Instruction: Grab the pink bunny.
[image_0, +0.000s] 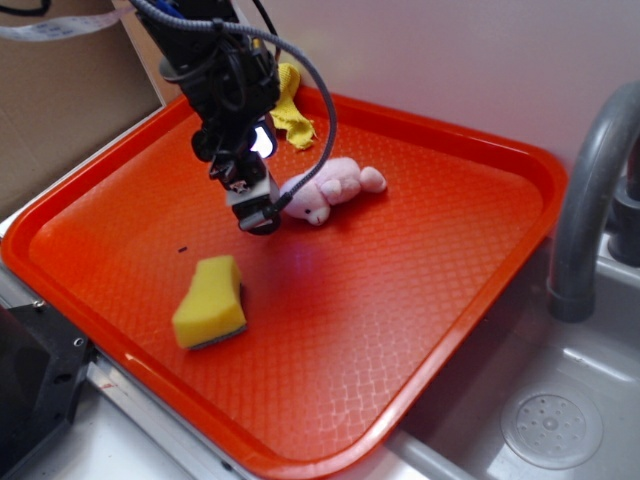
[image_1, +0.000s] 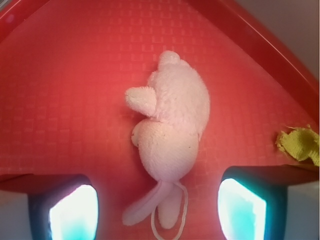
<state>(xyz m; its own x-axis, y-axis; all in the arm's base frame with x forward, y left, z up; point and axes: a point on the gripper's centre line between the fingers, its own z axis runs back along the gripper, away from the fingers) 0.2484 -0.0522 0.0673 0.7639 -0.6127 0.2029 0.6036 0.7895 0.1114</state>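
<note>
**Gripper staged over the bunny's ear end, nothing held**

The pink bunny (image_0: 328, 189) is taken as the landmark. It lies flat on the floor of the red tray (image_0: 420, 300), toward the tray's far side, ears pointing at the arm. In the wrist view the pink bunny (image_1: 171, 135) is seen lengthwise: rounded body farther away, head in the middle, ears trailing down toward the camera, with a thin loop of cord beside them.

The gripper (image_0: 260, 215) is seen just beside the bunny's ear end and above the tray floor. The fingers are spread wide: in the wrist view one glowing pad (image_1: 74, 212) stands to either side of the ears, clear of the fabric. Nothing is gripped. The spread is judged to be set so that the narrow ear-and-head section can pass between the pads on descent.

The yellow sponge (image_0: 210, 302) rests well apart from the bunny, toward the near edge of the tray. The yellow cloth (image_0: 291, 108) is bunched beyond the bunny, against the far rim. Neither is judged to obstruct the approach.

Step in hand, as judged: alignment done, descent and closure not yet made. A small advance toward the head may be needed, since the ears alone are soft and could slip.
</note>
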